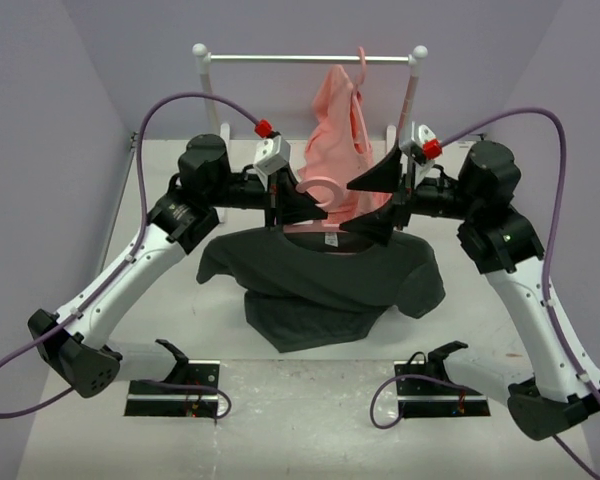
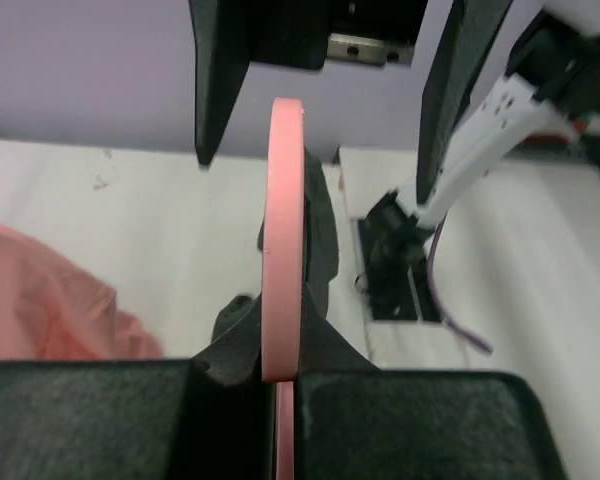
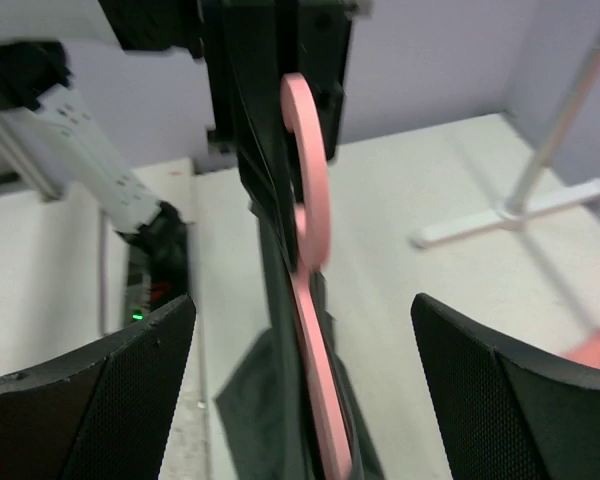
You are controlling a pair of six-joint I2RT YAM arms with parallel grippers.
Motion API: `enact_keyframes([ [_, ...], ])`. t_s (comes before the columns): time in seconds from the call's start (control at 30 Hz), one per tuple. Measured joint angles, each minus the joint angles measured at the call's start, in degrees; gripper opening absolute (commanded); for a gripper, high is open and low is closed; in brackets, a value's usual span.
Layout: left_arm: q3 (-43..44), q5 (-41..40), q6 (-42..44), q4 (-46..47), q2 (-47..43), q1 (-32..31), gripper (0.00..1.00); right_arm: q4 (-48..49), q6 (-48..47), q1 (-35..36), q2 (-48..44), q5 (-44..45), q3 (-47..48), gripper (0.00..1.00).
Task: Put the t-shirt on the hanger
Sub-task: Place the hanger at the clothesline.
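Charcoal cloth of the t-shirt is draping from the hanger, midway between the bench's side edges, with its hem pooling on the bench. In the left wrist view, the left gripper is clenching the stiff, light hanger edge-on. In the right wrist view, the right gripper is gaping, released. The limp shirt probably wants pinching at a shoulder.

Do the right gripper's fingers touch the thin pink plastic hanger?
No: the right gripper is open, the hanger untouched between its fingers.
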Motion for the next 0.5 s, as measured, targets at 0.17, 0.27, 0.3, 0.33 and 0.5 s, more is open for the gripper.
enact_keyframes([
  [0.17, 4.9, 3.8, 12.8, -13.0, -2.1, 2.5, 0.00, -12.6, -13.3, -2.5, -9.1, 3.6, -4.3, 0.81],
  [0.27, 8.6, 5.3, 17.4, -19.0, -3.5, 2.4, 0.00, -19.7, -18.4, -2.3, -9.0, 3.7, -0.4, 0.73],
  [0.3, 10.0, 5.6, 18.6, -20.4, -3.6, 2.4, 0.00, -21.3, -19.6, -2.3, -8.1, 3.7, 0.9, 0.72],
  [0.33, 11.2, 5.9, 19.5, -21.4, -3.6, 2.4, 0.00, -22.5, -20.5, -2.3, -7.2, 3.8, 1.9, 0.70],
  [0.5, 13.8, 6.5, 22.0, -25.4, -3.5, 2.4, 0.00, -26.2, -23.0, -1.5, -3.5, 6.2, 1.4, 0.58],
])
